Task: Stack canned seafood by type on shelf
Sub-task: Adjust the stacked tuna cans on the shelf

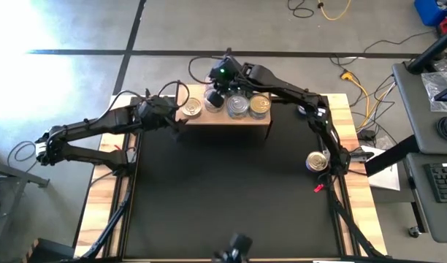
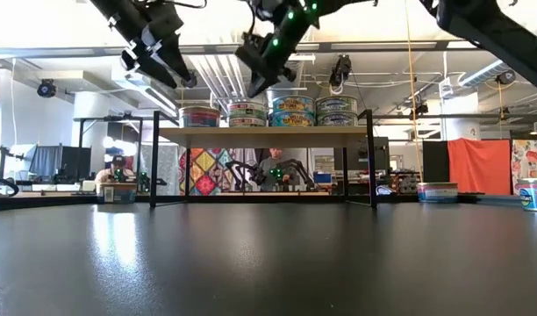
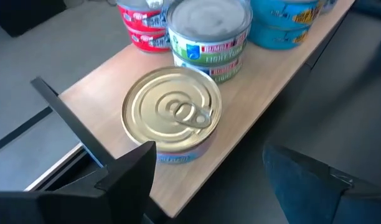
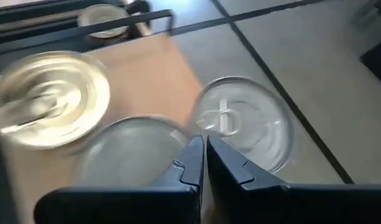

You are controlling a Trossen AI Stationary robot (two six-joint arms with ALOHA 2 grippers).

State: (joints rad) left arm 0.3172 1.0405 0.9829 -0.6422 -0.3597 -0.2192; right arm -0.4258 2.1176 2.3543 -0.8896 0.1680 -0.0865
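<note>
The shelf [image 1: 231, 121] stands at the table's far edge and carries several cans. A gold-lidded can [image 3: 172, 115] sits alone at its left end. To its right are a green-labelled stack [image 3: 209, 37], a blue stack [image 2: 293, 111] and a further stack [image 2: 336, 111]. My left gripper [image 3: 209, 155] is open and hangs above and left of the gold-lidded can, which lies ahead between its fingers, untouched. My right gripper [image 4: 202, 144] is shut and hovers just over the silver lids [image 4: 243, 124] near the shelf's middle [image 2: 255, 88].
One can [image 1: 318, 162] stands on the black table near its right edge, partly under my right arm. The low view shows cans [image 2: 438, 191] there. The table's middle and near part are bare black surface. People sit in the room behind.
</note>
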